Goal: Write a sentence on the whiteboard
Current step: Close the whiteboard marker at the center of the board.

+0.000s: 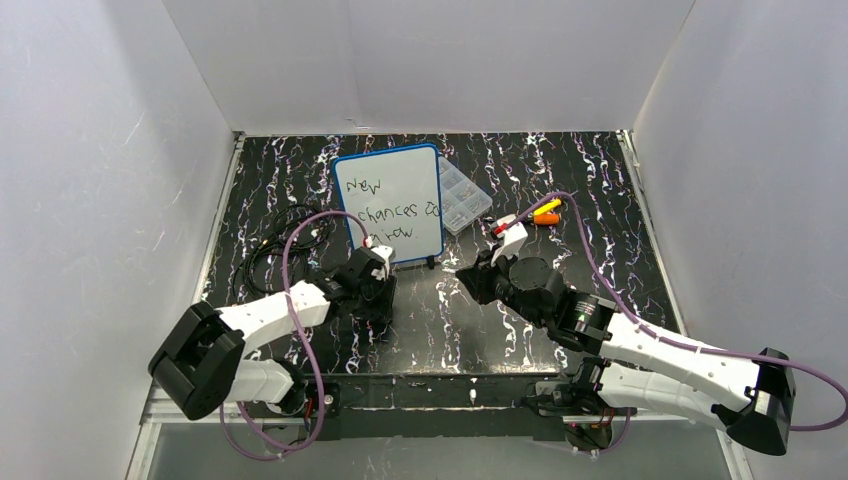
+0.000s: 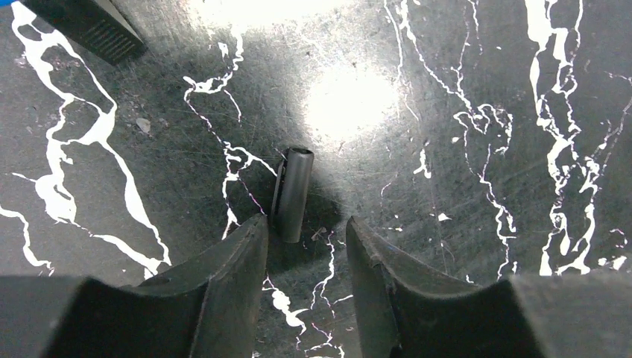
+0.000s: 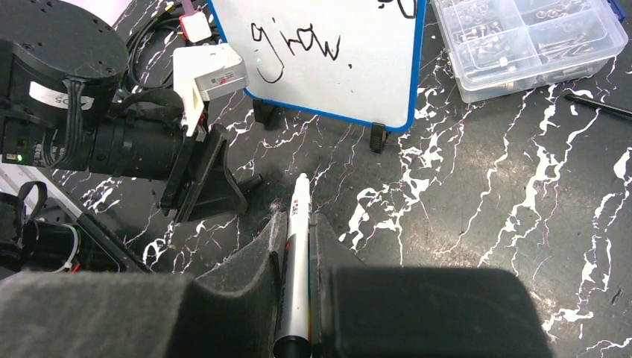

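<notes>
The whiteboard [image 1: 415,175], blue-framed, stands at the back middle of the black marbled table [image 1: 600,180]. It bears the sentence [image 1: 385,210] in black handwriting, "New chances to grow"; the right wrist view shows the word "grow" [image 3: 298,46]. My right gripper [image 3: 299,218] is shut on a white-and-silver marker [image 3: 296,253] whose tip points toward the board's lower edge. My left gripper [image 2: 305,222] hovers low over the table with its jaws apart. A small black marker cap [image 2: 293,194] lies just beyond the tips, close to the left finger, untouched.
A clear compartment box [image 1: 462,195] of small hardware sits right of the board. Orange and yellow items [image 1: 545,213] lie beyond my right gripper. Black cables [image 1: 285,235] coil at the left. The board's black feet [image 3: 378,136] rest on the table.
</notes>
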You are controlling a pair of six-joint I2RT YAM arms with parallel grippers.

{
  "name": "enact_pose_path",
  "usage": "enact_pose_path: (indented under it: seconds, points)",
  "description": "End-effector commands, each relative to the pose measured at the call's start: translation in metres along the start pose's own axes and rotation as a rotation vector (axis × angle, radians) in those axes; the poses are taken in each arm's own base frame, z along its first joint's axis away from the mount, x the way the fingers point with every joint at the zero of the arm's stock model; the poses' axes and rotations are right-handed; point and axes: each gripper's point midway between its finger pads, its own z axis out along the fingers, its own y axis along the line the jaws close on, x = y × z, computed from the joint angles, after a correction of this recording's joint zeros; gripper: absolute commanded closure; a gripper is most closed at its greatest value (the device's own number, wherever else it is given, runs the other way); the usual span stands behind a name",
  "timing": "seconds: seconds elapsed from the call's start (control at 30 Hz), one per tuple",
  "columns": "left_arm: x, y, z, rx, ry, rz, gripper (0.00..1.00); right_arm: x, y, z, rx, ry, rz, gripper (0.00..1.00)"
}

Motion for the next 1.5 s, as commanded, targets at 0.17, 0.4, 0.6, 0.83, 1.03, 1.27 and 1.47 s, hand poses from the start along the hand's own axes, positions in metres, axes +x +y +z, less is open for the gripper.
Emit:
enact_pose_path:
  seconds: [0.17, 0.4, 0.6, 0.83, 1.03, 1.27, 1.47]
  points:
    - [0.019, 0.019, 0.006, -0.169, 0.102, 0.047, 0.65, -0.009, -0.002, -0.001, 0.009, -0.045, 0.003, 0.99]
    - [0.032, 0.027, 0.004, -0.297, 0.163, 0.055, 0.77, -0.013, -0.003, -0.002, 0.015, -0.050, 0.003, 0.99]
    - [0.041, 0.023, 0.005, -0.340, 0.207, 0.096, 0.84, -0.014, -0.005, -0.003, 0.024, -0.054, 0.001, 0.99]
    - [0.032, 0.015, 0.002, -0.311, 0.155, 0.126, 1.00, -0.014, -0.008, -0.004, 0.049, -0.050, 0.024, 0.99]
    - [-0.027, -0.016, -0.045, -0.153, -0.070, 0.213, 1.00, -0.021, 0.012, -0.002, -0.053, -0.010, 0.028, 0.99]
    - [-0.060, -0.048, -0.110, 0.049, -0.193, 0.449, 1.00, -0.060, 0.006, 0.002, -0.351, 0.040, 0.168, 0.99]
    - [-0.044, -0.095, -0.140, 0.409, -0.345, 0.664, 1.00, -0.069, 0.018, -0.010, -0.542, 0.190, 0.171, 0.99]
